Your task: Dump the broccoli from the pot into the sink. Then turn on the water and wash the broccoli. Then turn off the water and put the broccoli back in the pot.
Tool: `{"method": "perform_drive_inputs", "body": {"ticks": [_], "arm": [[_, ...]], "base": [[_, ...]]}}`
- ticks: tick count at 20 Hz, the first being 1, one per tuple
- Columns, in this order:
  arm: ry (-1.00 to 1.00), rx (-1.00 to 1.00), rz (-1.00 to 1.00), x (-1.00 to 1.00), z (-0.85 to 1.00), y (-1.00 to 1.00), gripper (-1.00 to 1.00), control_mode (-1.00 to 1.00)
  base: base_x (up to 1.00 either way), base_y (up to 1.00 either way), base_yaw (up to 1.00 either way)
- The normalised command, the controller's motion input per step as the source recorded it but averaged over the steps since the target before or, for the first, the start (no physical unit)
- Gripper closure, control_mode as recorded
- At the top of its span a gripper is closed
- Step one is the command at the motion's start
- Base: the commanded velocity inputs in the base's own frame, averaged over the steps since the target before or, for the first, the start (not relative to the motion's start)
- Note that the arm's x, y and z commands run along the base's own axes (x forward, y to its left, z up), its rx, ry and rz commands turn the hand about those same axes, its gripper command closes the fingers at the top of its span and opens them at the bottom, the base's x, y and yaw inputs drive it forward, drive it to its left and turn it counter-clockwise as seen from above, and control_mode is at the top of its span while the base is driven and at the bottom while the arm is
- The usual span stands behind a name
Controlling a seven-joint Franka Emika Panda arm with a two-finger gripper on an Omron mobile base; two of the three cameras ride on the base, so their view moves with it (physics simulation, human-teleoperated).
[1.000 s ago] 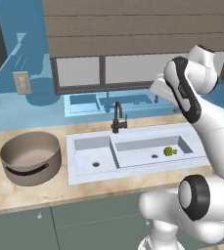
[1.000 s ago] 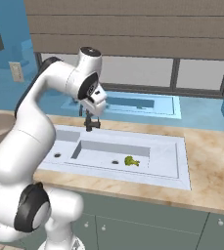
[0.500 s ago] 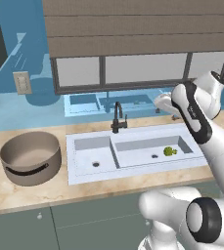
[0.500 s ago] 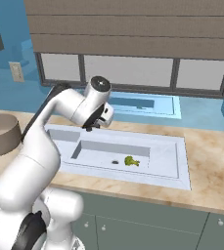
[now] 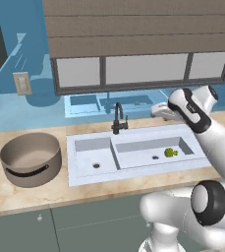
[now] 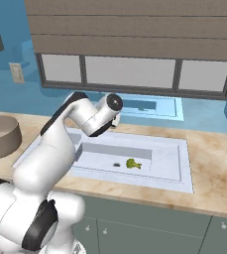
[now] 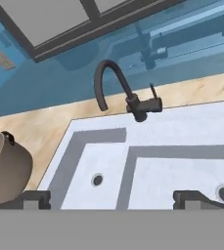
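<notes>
gripper hanging wide open, holding nothing, above sink | faucet ahead, spout curving toward pot at its left on worktop | broccoli lying in the basin farther from pot, orientation unclear

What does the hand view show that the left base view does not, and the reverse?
Hand view alone: the open gripper with its dark tips wide apart over the sink, and the faucet's side lever.

Left base view alone: the broccoli lying in the right basin near its drain, the whole pot upright on the counter, and a wall outlet.

Shared: the white double-basin sink, the black curved faucet with no water running, a drain in each basin, and part of the pot.
</notes>
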Motion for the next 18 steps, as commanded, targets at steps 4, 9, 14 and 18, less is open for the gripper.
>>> {"method": "perform_drive_inputs", "body": {"ticks": [4,9,14,18], "arm": [[0.00,0.00,0.14,0.53,-0.10,-0.09,-1.00,-1.00],[0.00,0.00,0.11,0.46,-0.14,-0.03,-1.00,-1.00],[0.00,0.00,0.07,0.34,-0.27,0.00,-1.00,-1.00],[0.00,0.00,0.07,0.34,-0.31,0.00,-1.00,-1.00]], "base": [[0.00,0.00,0.00],[0.00,0.00,0.00],[0.00,0.00,0.00],[0.00,0.00,0.00]]}}
